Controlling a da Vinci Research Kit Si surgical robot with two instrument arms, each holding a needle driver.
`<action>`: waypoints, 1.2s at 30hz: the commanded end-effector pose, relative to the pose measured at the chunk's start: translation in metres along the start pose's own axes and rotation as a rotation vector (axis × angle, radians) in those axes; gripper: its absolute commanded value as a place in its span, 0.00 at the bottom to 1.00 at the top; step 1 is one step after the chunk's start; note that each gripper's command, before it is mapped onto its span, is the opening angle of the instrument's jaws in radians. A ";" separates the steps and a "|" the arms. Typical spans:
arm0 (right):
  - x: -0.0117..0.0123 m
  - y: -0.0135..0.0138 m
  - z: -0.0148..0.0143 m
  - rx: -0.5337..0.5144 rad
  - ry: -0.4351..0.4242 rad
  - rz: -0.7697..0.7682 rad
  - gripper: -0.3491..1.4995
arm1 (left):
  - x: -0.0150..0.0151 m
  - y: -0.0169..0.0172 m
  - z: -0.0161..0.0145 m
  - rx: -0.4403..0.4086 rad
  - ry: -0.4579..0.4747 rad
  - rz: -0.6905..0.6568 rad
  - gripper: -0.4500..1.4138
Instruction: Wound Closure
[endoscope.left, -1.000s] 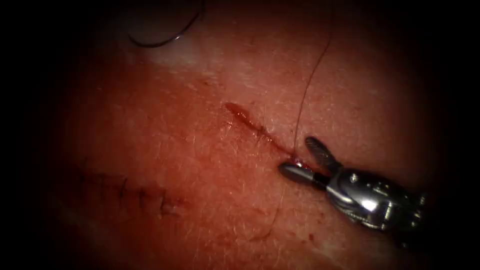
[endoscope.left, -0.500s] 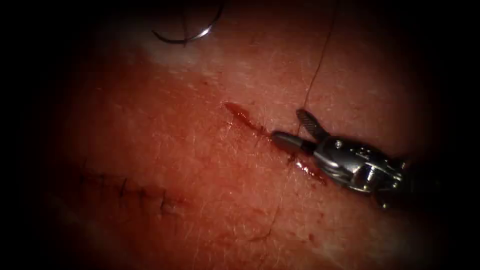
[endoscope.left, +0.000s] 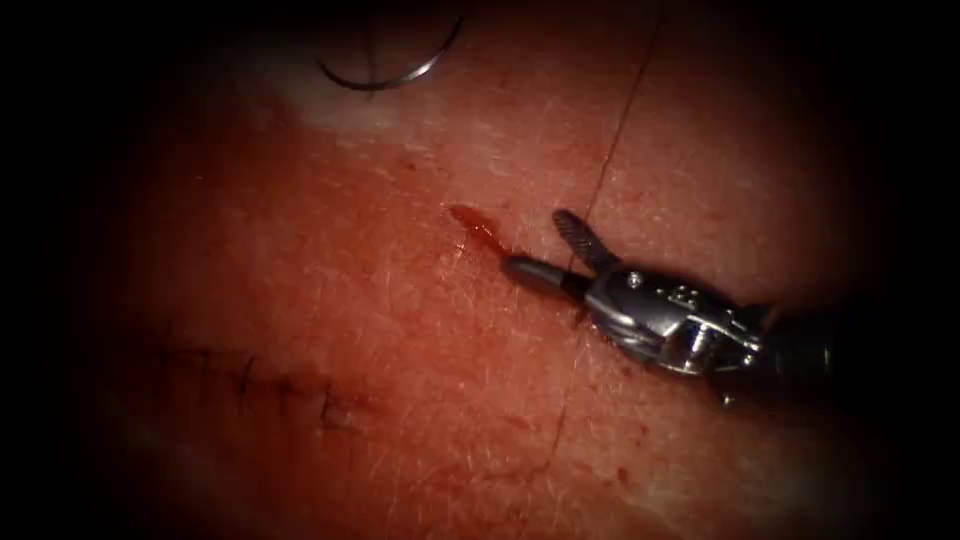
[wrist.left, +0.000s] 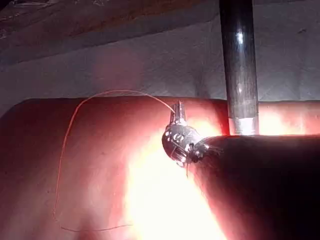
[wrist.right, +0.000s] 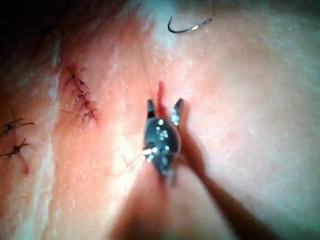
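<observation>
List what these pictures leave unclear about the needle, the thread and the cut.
- Needle: in the endoscope view its upper right end nears the dark at the picture's top, so any holder is hidden.
- Thread: its upper end runs into the same dark.
- Cut: the right tool, jaws open, covers its lower stretch.

Right arm's tool (endoscope.left: 548, 248) enters from frame right, lying at centre-right. Jaws spread apart, holding nothing. Wrist angled toward upper left.
</observation>
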 end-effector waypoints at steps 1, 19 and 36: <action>-0.0006 -0.0005 0.0006 -0.001 0.001 0.001 0.88 | -0.0003 -0.0001 0.0006 -0.003 0.001 0.001 0.00; 0.0009 -0.0020 -0.0012 0.015 0.022 0.003 0.90 | 0.0003 -0.0010 0.0004 -0.020 0.005 0.008 0.00; 0.0006 -0.0004 -0.0007 0.054 0.065 -0.029 0.01 | 0.0002 -0.0001 0.0006 -0.018 0.004 0.014 0.00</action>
